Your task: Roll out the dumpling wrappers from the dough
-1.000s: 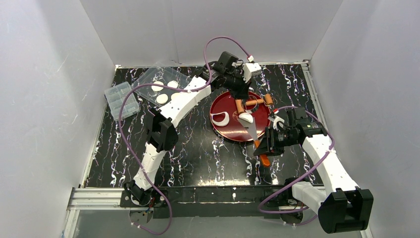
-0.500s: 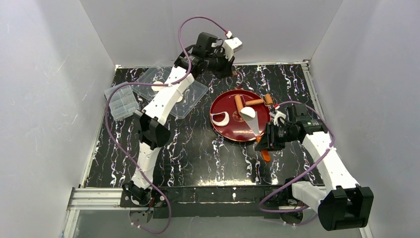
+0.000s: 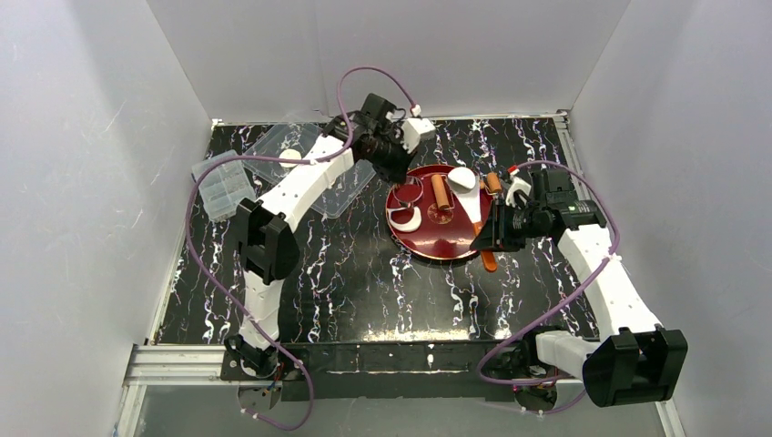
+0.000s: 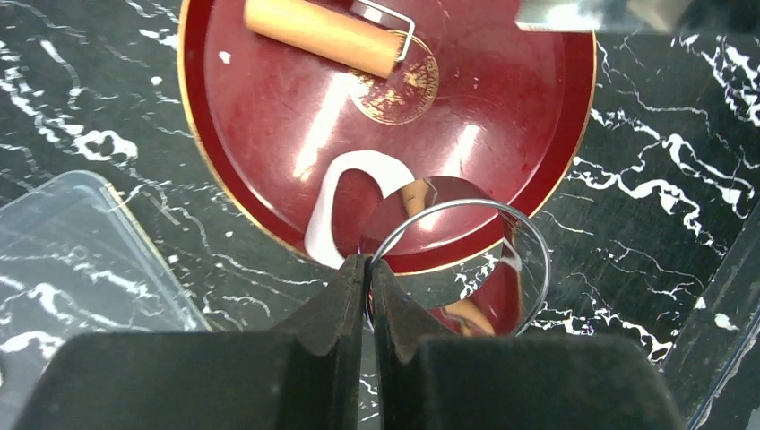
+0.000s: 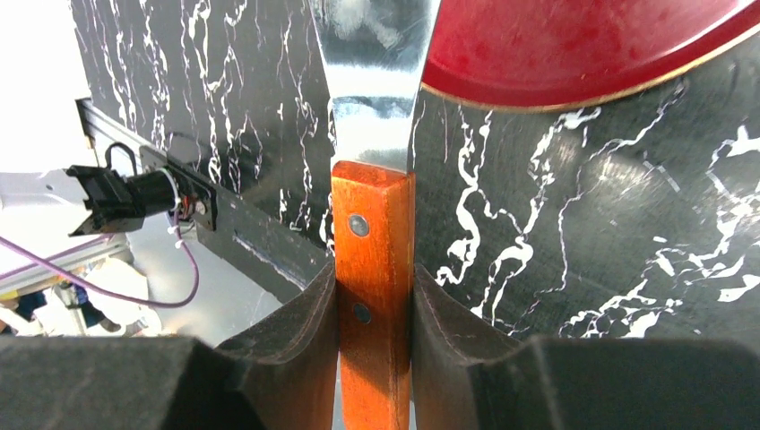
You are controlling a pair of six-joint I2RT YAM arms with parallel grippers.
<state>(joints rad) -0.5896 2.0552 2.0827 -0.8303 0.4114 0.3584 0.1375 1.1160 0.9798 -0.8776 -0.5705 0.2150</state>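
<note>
A red plate (image 3: 428,244) holds a white crescent scrap of dough (image 3: 406,219) and a wooden rolling pin (image 3: 440,191). My left gripper (image 3: 393,167) is shut on the rim of a small metal ring (image 3: 408,191), held over the plate's left edge. In the left wrist view the ring (image 4: 502,224) sits right of the left gripper (image 4: 368,269), just past the dough (image 4: 333,210). My right gripper (image 3: 494,238) is shut on the wooden handle (image 5: 372,242) of a spatula. Its blade (image 3: 473,211) carries a round white wrapper (image 3: 462,177) above the plate's back. Another wrapper (image 3: 291,157) lies in the clear tray (image 3: 346,182).
A small clear compartment box (image 3: 221,187) stands at the left, beside the clear tray. The left arm hides much of that tray. The rolling pin's wire frame and orange handle (image 3: 492,182) lie at the plate's back right. White walls enclose the black marbled table (image 3: 364,282).
My left arm swung off the plate to the back, then came down at the plate's left edge with the ring. The right gripper carried the spatula and wrapper toward the plate's back.
</note>
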